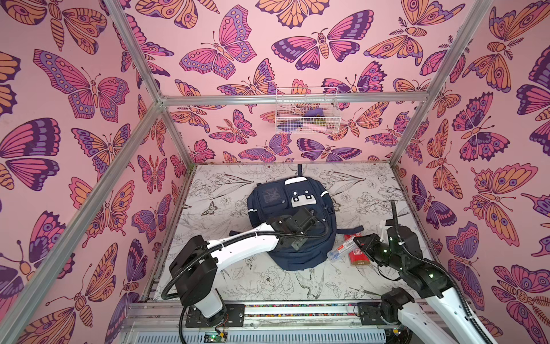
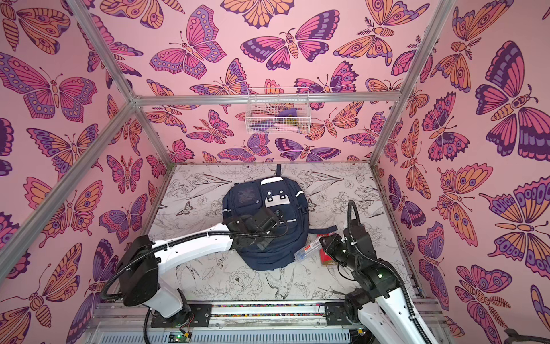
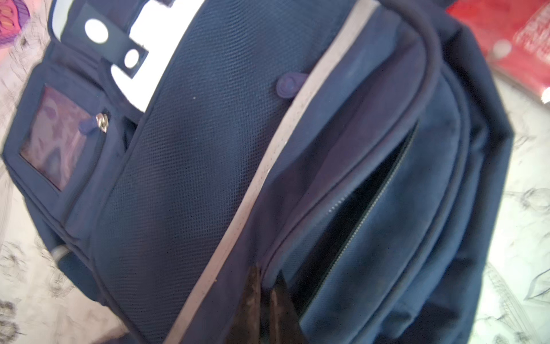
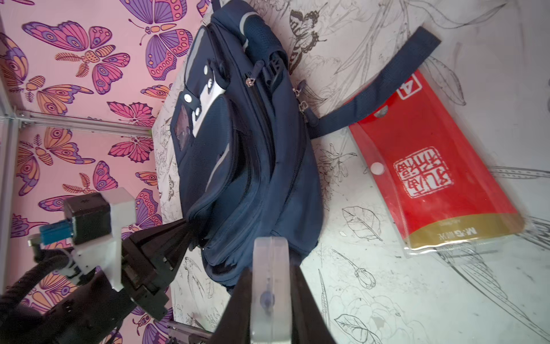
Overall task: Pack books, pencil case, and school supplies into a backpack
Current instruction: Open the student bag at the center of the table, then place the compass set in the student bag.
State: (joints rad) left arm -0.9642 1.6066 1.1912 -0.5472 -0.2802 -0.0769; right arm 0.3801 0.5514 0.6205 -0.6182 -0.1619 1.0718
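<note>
The navy backpack [image 1: 276,205] [image 2: 253,202] lies flat in the middle of the table, front pockets up. My left gripper [image 1: 297,245] [image 3: 266,286] is shut, pinching the fabric edge beside an open zip pocket [image 3: 372,193] on the backpack's near end. To the backpack's right, my right gripper [image 1: 358,242] [image 4: 271,269] is shut on a clear plastic pencil case [image 1: 340,248] [image 4: 270,297] with a red and white label, held just off the backpack's side. A red plastic packet [image 1: 358,257] [image 4: 431,166] lies under the right arm. The books are out of view.
A backpack strap [image 1: 351,230] [image 4: 372,98] trails right across the red packet. A white wire basket [image 1: 306,113] with small items hangs on the back wall. Aluminium posts and pink walls close in the floral table [image 1: 223,268] on three sides.
</note>
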